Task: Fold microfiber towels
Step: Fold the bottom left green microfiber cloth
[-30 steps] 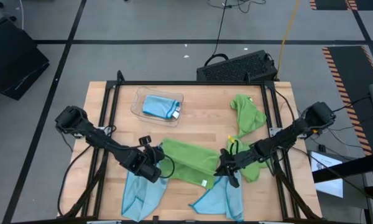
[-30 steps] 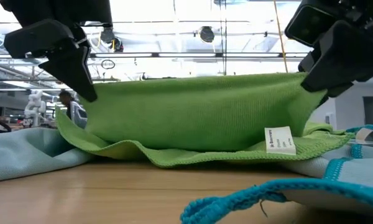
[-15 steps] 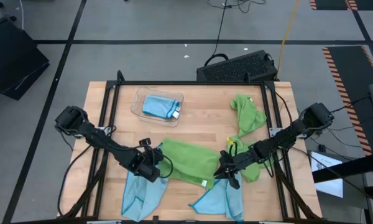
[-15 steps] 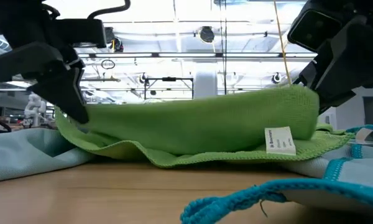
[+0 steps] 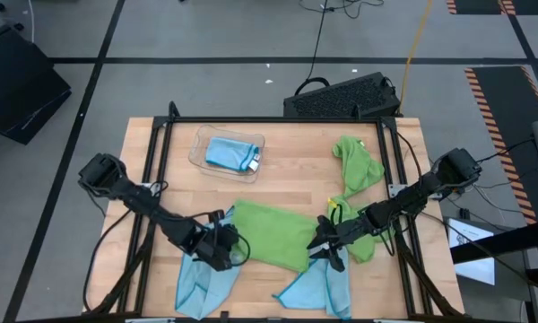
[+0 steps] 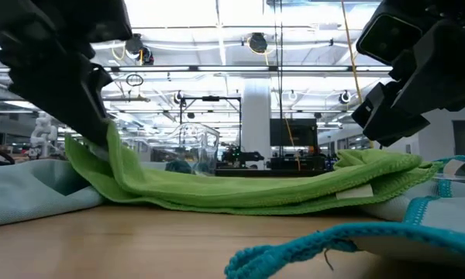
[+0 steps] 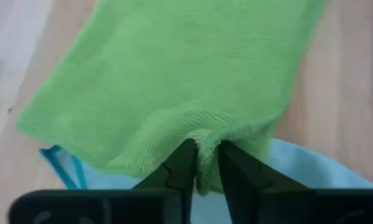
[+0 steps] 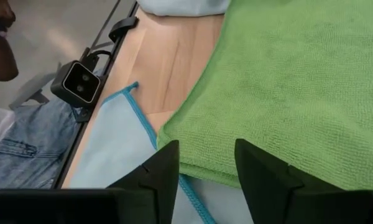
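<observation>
At the front of the bench (image 5: 278, 135) the folded green towel (image 5: 271, 235) lies flat over two light blue towels (image 5: 202, 278), and the left tool (image 7: 202, 163) is nipped on a pucker of its hem while the right tool (image 8: 206, 163) hangs spread and empty above its other end. If the left arm lifts away before that pinch lets go, I judge the hem would drag and pull the fold open. Farther back, a crumpled green towel (image 5: 356, 161) and a tray (image 5: 200, 144) holding a folded blue towel (image 5: 229, 152) wait; no writing is readable anywhere.
</observation>
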